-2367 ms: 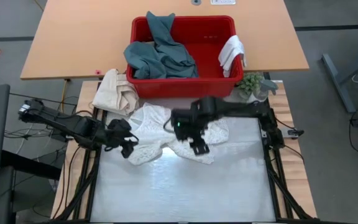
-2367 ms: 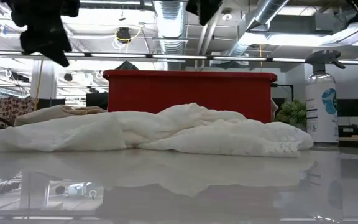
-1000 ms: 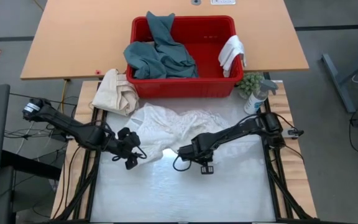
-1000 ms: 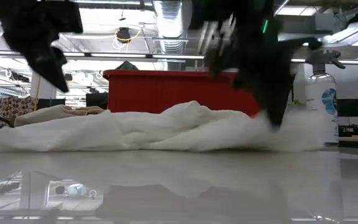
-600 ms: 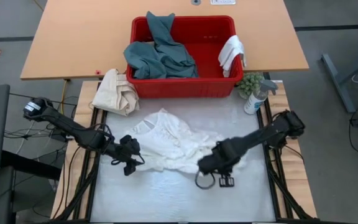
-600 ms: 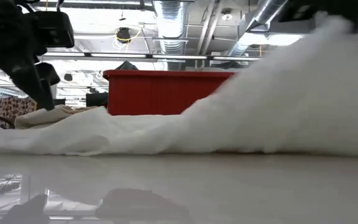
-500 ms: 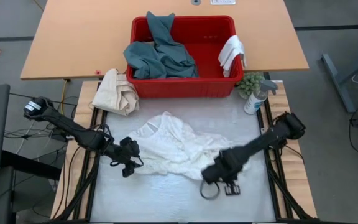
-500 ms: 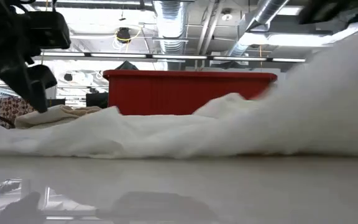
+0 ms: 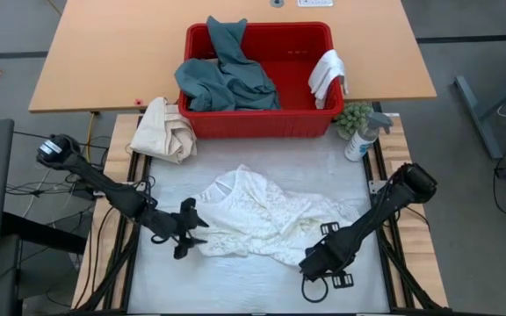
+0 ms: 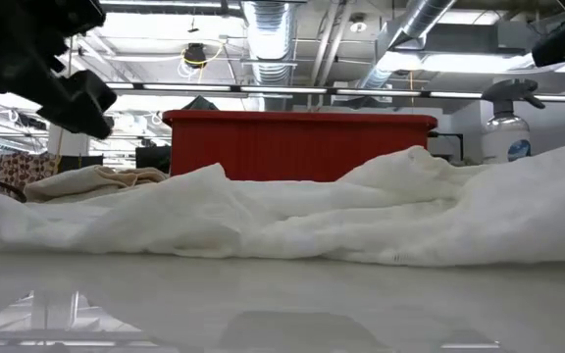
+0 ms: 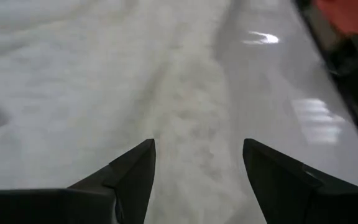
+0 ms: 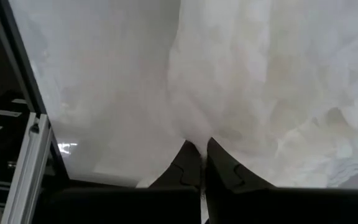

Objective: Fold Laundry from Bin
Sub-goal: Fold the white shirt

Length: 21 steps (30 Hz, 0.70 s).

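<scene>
Fingers of the left gripper, at lower left of the high view, stand apart with nothing between them. They sit just beside the left edge of the white textured top, and in the left wrist view that cloth edge runs away between the two dark fingers. This looks like a lineup for pinching that edge, so the arm can take its own side while the other side is held.

At the upper left of the high view a cream bundled cloth lies off the work surface, near the bin's corner.

In the middle, the top is spread in a crumpled, uneven heap on the pale table, below the red bin. Its long axis lies roughly left to right across the frame, tilting down toward the lower right, where one corner is drawn out. From the low view it is a low, rumpled ridge in front of the bin wall, not yet flat.

The bin at upper centre holds the teal-green garment on its left side and a small white cloth draped over its right rim.

At the lower right, the right gripper is shut on the top's drawn-out corner; the right wrist view shows cloth pinched between its closed tips. I judge this hold serves to pull the top clear of the bin and stretch it for flattening.
</scene>
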Each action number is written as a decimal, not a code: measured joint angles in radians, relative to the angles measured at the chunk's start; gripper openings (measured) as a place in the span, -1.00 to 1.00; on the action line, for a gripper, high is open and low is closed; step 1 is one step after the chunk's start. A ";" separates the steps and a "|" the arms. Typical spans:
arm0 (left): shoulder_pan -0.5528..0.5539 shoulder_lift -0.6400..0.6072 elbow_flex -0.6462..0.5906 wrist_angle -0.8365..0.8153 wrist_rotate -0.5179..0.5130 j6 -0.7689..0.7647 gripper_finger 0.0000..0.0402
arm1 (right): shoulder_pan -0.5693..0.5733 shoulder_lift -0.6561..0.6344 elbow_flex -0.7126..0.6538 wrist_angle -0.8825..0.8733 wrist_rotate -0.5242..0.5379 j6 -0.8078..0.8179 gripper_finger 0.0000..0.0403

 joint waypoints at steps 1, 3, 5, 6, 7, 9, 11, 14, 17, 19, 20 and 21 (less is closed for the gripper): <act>-0.003 0.019 0.002 0.019 0.028 0.014 0.15 | 0.000 0.000 0.000 0.001 0.001 0.000 -0.89; -0.014 0.062 0.004 0.037 0.055 0.038 0.15 | 0.000 0.000 0.000 0.008 0.003 0.000 -0.89; -0.025 0.114 0.004 0.066 0.060 0.066 0.15 | 0.000 0.000 0.000 0.015 0.003 0.006 -0.89; -0.027 0.140 0.004 0.080 0.053 0.080 0.15 | 0.000 0.000 0.000 0.016 0.003 0.007 -0.89; -0.032 0.167 0.004 0.086 0.032 0.088 0.15 | 0.001 0.000 0.000 0.015 0.003 0.008 -0.89; -0.032 0.216 0.004 0.102 -0.026 0.084 0.15 | 0.004 0.000 0.000 0.018 0.003 0.008 -0.89; -0.022 0.253 0.008 0.107 -0.063 0.067 0.15 | 0.005 0.000 0.000 0.025 0.003 0.008 -0.89; -0.007 0.301 0.032 0.107 -0.008 0.058 0.12 | 0.010 0.000 0.000 0.039 0.003 0.008 -0.89; -0.007 0.353 0.071 0.106 0.100 0.066 -0.03 | 0.011 0.000 0.000 0.041 0.003 0.009 -0.89; -0.012 0.387 0.094 0.105 0.126 0.059 -0.21 | 0.012 0.000 0.000 0.040 0.003 0.013 -0.89; -0.012 0.401 0.102 0.105 0.130 0.058 -0.32 | 0.012 0.000 0.000 0.040 0.003 0.017 -0.89; -0.013 0.412 0.108 0.102 0.131 0.057 -0.44 | 0.012 0.000 0.000 0.040 0.003 0.023 -0.89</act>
